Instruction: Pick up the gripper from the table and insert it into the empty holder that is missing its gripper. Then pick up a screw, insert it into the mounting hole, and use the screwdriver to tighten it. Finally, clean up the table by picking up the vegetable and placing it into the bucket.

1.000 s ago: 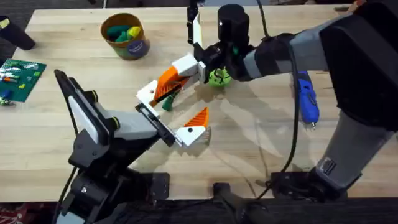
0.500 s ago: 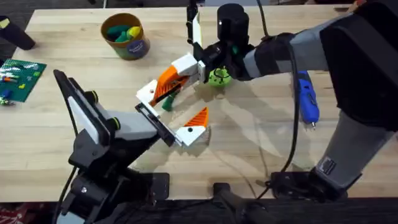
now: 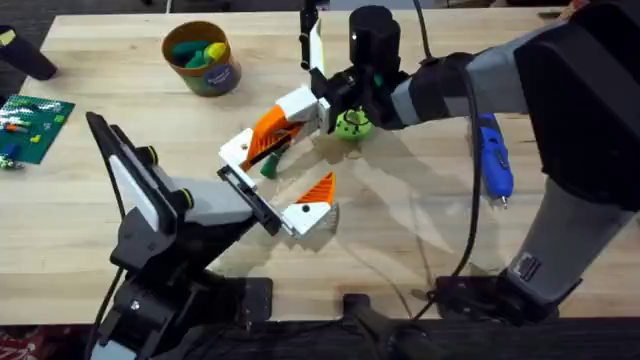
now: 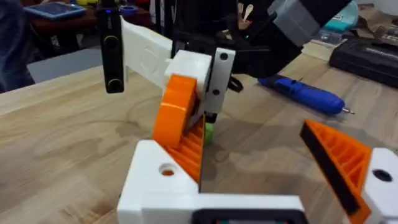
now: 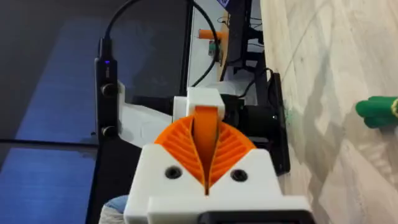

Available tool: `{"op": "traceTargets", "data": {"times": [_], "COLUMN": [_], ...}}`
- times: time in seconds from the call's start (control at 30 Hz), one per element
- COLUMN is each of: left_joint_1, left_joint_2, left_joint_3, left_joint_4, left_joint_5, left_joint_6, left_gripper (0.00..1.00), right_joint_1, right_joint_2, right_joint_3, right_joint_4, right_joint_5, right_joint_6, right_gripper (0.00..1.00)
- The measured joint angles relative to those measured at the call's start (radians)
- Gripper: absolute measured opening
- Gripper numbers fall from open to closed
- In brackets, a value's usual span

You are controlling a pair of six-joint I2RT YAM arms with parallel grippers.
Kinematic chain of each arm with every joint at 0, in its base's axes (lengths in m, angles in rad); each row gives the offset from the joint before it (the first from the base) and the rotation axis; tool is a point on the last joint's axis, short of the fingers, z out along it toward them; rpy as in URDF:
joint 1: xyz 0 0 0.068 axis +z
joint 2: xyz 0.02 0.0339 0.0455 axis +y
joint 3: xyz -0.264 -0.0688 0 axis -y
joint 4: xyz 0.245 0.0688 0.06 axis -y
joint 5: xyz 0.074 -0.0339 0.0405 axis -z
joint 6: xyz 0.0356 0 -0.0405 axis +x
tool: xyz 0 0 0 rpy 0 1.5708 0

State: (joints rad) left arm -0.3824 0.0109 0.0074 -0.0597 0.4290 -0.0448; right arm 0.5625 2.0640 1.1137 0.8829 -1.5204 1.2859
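Wood table [image 3: 420, 240], blue screwdriver [image 3: 493, 155].

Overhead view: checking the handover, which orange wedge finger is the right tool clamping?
The gripper nearer the bucket, pinched by the right tool; the black-dotted finger sits untouched on the left arm.

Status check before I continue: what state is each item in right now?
right gripper: shut on the gripper.
gripper: lifted off the table, white base close to the holder; cannot tell if touching.
holder: not yet filled.
screwdriver: lying on the table, untouched.
vegetable: on the table, not in the bucket.
bucket: upright, holding green and yellow items.
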Motion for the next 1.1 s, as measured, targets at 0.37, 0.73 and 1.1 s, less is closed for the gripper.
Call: {"op": "traceTargets", "data": {"times": [0.37,0.73,1.1], "left_joint_1": [0.0,0.0,0.0], "left_joint_2": [0.0,0.0,0.0], "left_joint_3": [0.0,0.0,0.0], "left_joint_4": [0.0,0.0,0.0], "left_joint_5": [-0.001,-0.002,-0.003], "left_joint_6": [0.0,0.0,0.0], "left_gripper": [0.986,0.986,0.986], "right_joint_1": [0.0,0.0,0.0], "right_joint_2": [0.0,0.0,0.0], "right_joint_3": [-0.005,-0.006,-0.007], "right_joint_4": [0.012,0.021,0.021], "right_joint_5": [0.005,0.009,0.011], "right_joint_6": [-0.008,-0.008,-0.007], "right_gripper": [0.013,0.013,0.073]}}
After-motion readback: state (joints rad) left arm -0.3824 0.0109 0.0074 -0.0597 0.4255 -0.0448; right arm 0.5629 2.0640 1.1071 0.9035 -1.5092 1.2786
